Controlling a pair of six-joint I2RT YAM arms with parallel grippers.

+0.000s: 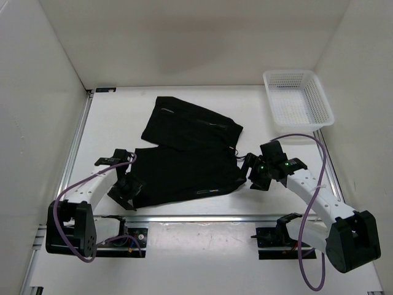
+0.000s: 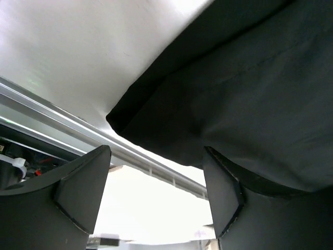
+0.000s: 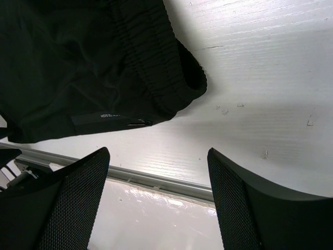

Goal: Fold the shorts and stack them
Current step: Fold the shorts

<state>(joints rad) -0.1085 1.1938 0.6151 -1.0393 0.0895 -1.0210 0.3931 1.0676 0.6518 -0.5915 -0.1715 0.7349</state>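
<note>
The black shorts (image 1: 184, 174) lie flat in the middle of the table, and a second black panel (image 1: 190, 125) overlaps their far edge. Whether that panel is a separate garment I cannot tell. My left gripper (image 1: 126, 187) sits low at the shorts' left edge, open. In the left wrist view a fabric corner (image 2: 171, 125) hangs just past the gripper (image 2: 156, 156), nothing lies in the gap, and the cloth brushes the right finger (image 2: 223, 187). My right gripper (image 1: 255, 175) stands open just right of the shorts. In the right wrist view the elastic waistband corner (image 3: 182, 78) lies ahead of the empty gripper (image 3: 158, 156), apart from it.
A white mesh basket (image 1: 298, 98) stands at the back right corner. An aluminium rail (image 1: 202, 217) runs along the near edge, with both arm bases on its near side. White walls close in the left, right and far sides.
</note>
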